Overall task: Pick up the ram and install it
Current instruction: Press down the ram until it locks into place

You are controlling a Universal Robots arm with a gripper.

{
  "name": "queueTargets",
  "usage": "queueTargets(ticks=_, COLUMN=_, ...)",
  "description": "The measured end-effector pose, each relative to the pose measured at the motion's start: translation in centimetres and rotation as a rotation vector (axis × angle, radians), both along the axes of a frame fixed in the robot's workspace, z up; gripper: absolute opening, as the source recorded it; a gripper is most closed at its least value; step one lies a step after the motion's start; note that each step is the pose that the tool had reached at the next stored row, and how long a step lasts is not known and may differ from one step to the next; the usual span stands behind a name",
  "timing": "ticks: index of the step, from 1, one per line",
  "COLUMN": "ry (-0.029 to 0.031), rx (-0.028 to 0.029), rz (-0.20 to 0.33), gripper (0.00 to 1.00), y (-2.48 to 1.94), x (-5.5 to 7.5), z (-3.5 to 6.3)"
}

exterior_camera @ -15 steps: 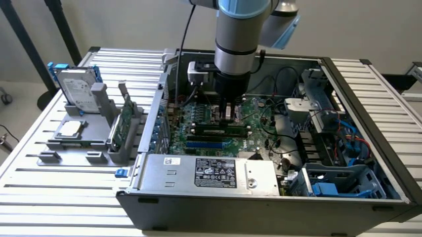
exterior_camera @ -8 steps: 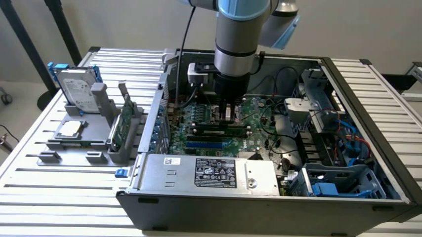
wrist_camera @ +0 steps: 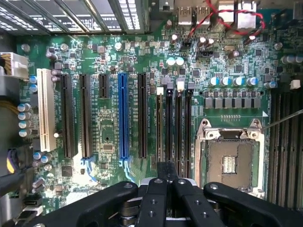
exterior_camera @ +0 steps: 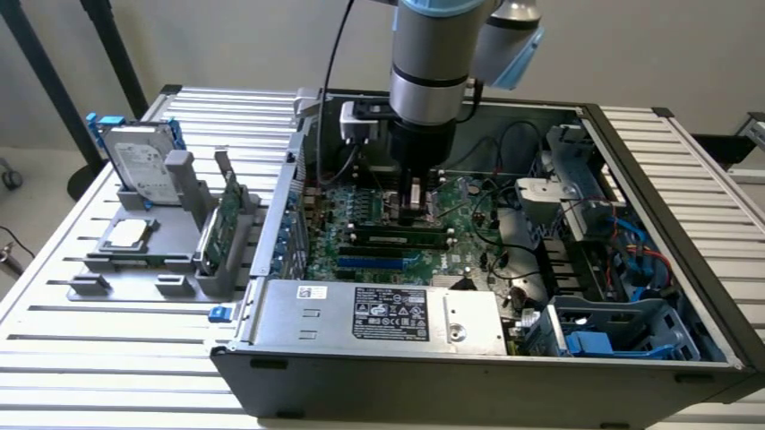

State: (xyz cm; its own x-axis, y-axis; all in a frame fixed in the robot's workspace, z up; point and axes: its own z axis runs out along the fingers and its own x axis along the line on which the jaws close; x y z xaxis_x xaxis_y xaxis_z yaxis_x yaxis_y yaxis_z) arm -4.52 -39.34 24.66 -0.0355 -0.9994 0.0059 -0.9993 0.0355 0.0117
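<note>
**Gripper (wrist_camera: 166,172) low over the memory slots, ram seated beneath it**

Black fingers (wrist_camera: 156,203) sit closest to the wrist camera. They are drawn together into one dark tip, and that tip pinches nothing. Just past the tip the ram (wrist_camera: 158,132) stands edge-on in one of the black memory slots, showing as a thin green line. In the exterior view the ram (exterior_camera: 395,235) is a long green stick with dark chips. It lies level across the middle of the frame, upright in its slot. The gripper (exterior_camera: 413,210) hangs straight down from the arm, its tip at the stick's top edge.

Around the ram spreads the green motherboard (wrist_camera: 109,61). The bare CPU socket (wrist_camera: 229,163) lies beside the memory slots, with a blue expansion slot (wrist_camera: 123,113) and a white one (wrist_camera: 45,109) on the other side. Red wires (wrist_camera: 222,19) loop near the board's far edge.

The open computer case (exterior_camera: 478,385) fills the centre and right of the exterior view, with the power supply (exterior_camera: 382,313) at lower centre. On the exterior view's left, a grey holder (exterior_camera: 179,269) on the slatted table (exterior_camera: 107,358) carries a silver hard drive (exterior_camera: 141,166) and a green card (exterior_camera: 221,224), well apart from the gripper.
</note>
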Motion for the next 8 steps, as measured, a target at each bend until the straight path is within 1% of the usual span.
queueTargets(ticks=2, ry=0.0001, rx=-0.0001, rz=0.0, gripper=0.11, y=0.0, x=0.0, z=0.28)
queueTargets(ticks=8, ry=0.0, rx=0.0, rz=0.0, gripper=0.11, y=0.0, x=0.0, z=0.28)
